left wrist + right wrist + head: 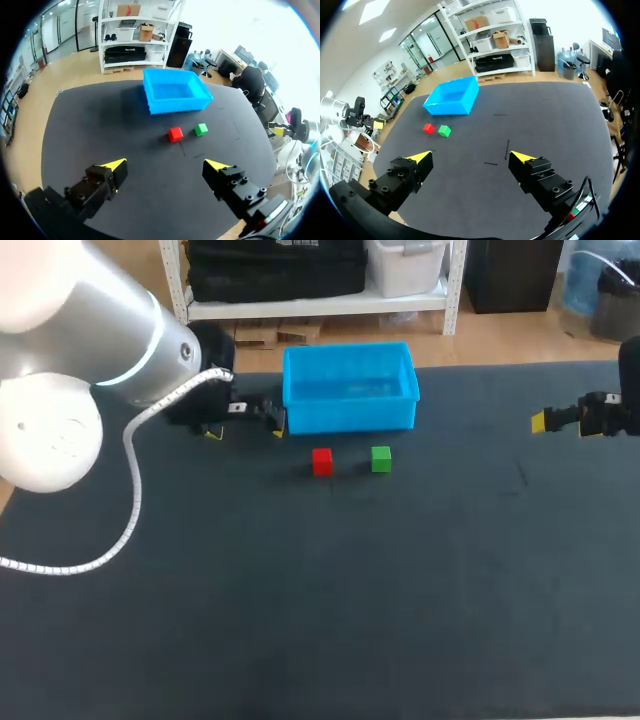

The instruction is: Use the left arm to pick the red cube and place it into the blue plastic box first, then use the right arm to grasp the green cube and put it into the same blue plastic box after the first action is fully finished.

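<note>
The red cube (321,461) and the green cube (380,458) sit side by side on the black table, just in front of the blue plastic box (350,416). My left gripper (246,429) hovers open beside the box's left end, left of the red cube. Far to the right, my right gripper (562,423) stands open near the table's edge. From the left wrist, the red cube (175,134), green cube (200,129) and box (180,105) lie ahead of the open left gripper (166,165). Ahead of the open right gripper (471,157) lie the red cube (428,128), green cube (444,131) and box (445,107).
The box looks empty inside. My left arm's white cable (132,490) loops over the table's left part. The black table top (330,600) stretches wide in front of the cubes.
</note>
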